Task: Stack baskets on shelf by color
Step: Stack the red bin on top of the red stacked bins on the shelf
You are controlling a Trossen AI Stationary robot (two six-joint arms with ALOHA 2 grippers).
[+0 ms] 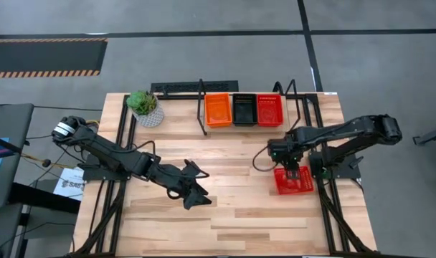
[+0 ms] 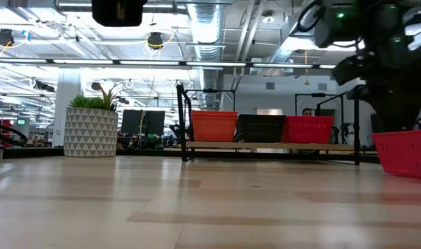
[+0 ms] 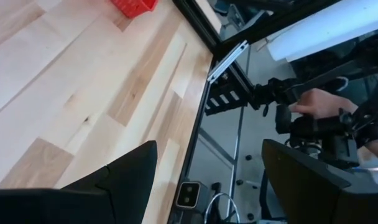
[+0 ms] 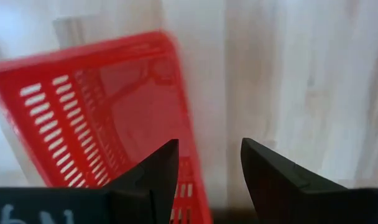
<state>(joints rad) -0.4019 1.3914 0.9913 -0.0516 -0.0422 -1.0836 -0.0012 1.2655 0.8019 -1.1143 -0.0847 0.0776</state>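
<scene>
A red basket [image 1: 294, 182] lies flat on the table near its right edge, also seen in the low view [image 2: 404, 153]. My right gripper [image 1: 291, 169] hangs over it, open. In the right wrist view [image 4: 209, 168] one finger is over the basket's inside [image 4: 102, 118] and the other is outside its side wall. On the shelf [image 1: 297, 107] at the far edge stand orange [image 1: 218, 110], black [image 1: 244, 110] and red [image 1: 269, 110] baskets side by side. My left gripper [image 1: 196, 197] is open over the bare mid-table. My right gripper comes down from above with the red basket's side wall [image 4: 190, 134] between its open fingers, close to the inner finger [image 4: 156, 171]. I cannot tell whether either finger touches the wall. The basket rests flat on the table.
A white patterned plant pot [image 1: 145, 109] stands at the far left, beside the shelf. The black table frame [image 1: 333, 208] runs along the right edge, close to the red basket. A person's hand [image 3: 319, 104] holds equipment beyond the table. Bare wood lies between the two arms.
</scene>
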